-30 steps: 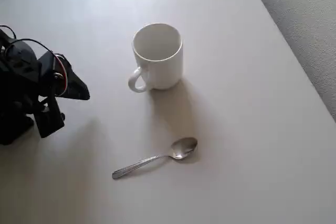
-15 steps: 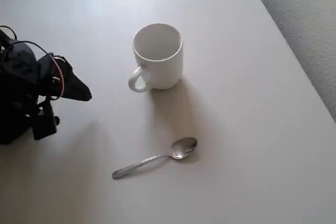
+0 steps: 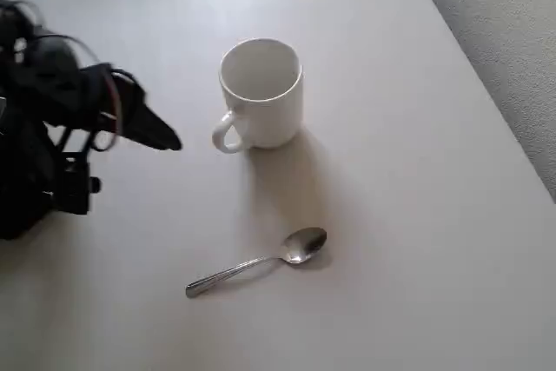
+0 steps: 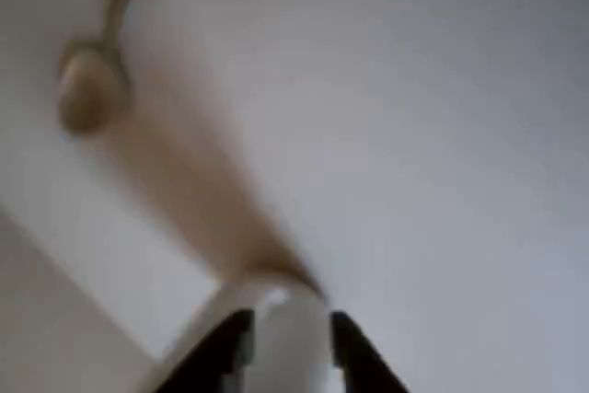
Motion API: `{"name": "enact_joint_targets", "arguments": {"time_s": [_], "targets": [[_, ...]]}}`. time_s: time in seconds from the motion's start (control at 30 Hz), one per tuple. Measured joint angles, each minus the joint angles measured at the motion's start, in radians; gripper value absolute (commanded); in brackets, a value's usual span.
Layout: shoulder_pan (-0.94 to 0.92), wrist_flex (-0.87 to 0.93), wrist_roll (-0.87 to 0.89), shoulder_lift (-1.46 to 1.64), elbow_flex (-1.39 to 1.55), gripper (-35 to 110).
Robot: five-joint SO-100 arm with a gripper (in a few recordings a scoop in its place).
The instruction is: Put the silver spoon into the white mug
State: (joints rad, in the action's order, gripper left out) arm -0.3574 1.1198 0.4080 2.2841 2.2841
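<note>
Two things wait on the pale worktop [image 3: 417,241]: the white mug [image 3: 261,93], upright just above the middle of the overhead view with its loop handle toward seven o'clock, and the silver spoon [image 3: 257,262], flat on the surface at six o'clock from the mug and well apart from it, bowl toward the right. Over the last second the black arm has swung from the far nine o'clock side toward the mug, so its end effector [image 3: 161,136] now hangs near the mug's handle, blurred by motion; neither spoon nor mug has shifted. In the wrist view the end effector [image 4: 287,342] shows two dark fingertips with a gap between them, spread and holding nothing, the mug beyond. That reads as the reach just beginning, the spoon not yet approached. Open surface lies all round the spoon, and the worktop's edge runs far off at three o'clock, so the descent looks unobstructed.
</note>
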Motion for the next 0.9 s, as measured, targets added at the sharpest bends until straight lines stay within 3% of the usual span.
{"name": "enact_joint_targets", "arguments": {"time_s": [0.5,0.9], "targets": [[-0.224,-0.011,0.132,-0.732,-0.574,14],[-0.249,0.054,0.141,-1.074,-0.927,18]]}}
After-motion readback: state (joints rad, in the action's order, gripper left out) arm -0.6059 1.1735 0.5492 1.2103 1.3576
